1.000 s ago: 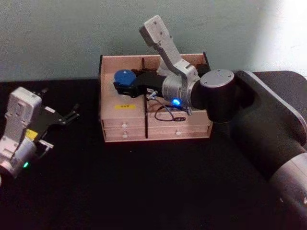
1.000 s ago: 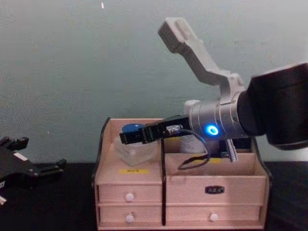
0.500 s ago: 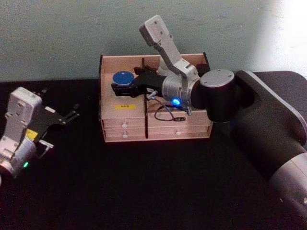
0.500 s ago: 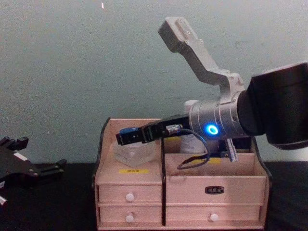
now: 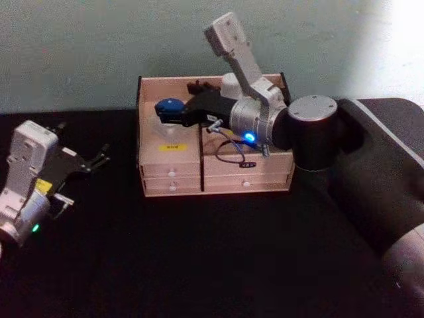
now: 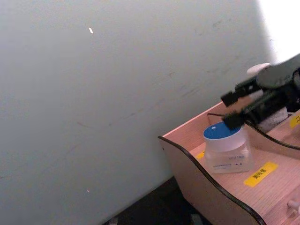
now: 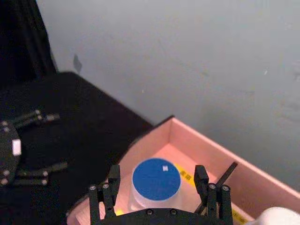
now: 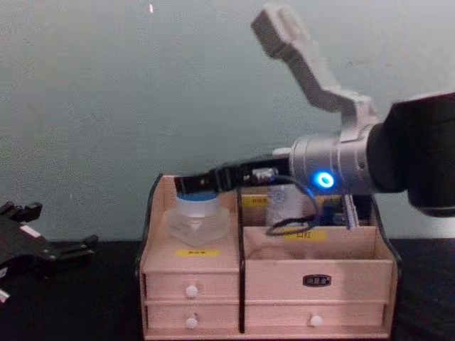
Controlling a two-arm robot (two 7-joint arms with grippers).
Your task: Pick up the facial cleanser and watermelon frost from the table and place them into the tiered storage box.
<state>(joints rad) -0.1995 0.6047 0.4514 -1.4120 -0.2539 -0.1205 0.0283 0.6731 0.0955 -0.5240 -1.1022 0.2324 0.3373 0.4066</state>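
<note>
While right gripper (image 7: pixel 159 185) hovers, fingers apart, blue-lidded jar (image 7: pixel 155 183) sits between and below them.
Jar rests in tiered storage box (image 5: pixel 169 151) left compartment.

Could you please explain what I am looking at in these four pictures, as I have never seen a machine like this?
This is a robot with two arms, each ending in a gripper, working at a black table. One picture comes from a camera on its head, one from its chest, and one from each wrist.

On the table stands the tiered storage box, a wooden organiser with small drawers. In its left compartment sits a clear jar with a blue lid.

The right gripper hangs just above that jar with its fingers spread open to either side of the lid, so it holds nothing. A white bottle stands in the compartment beside it.

The left gripper rests idle and open at the table's left side.
</note>
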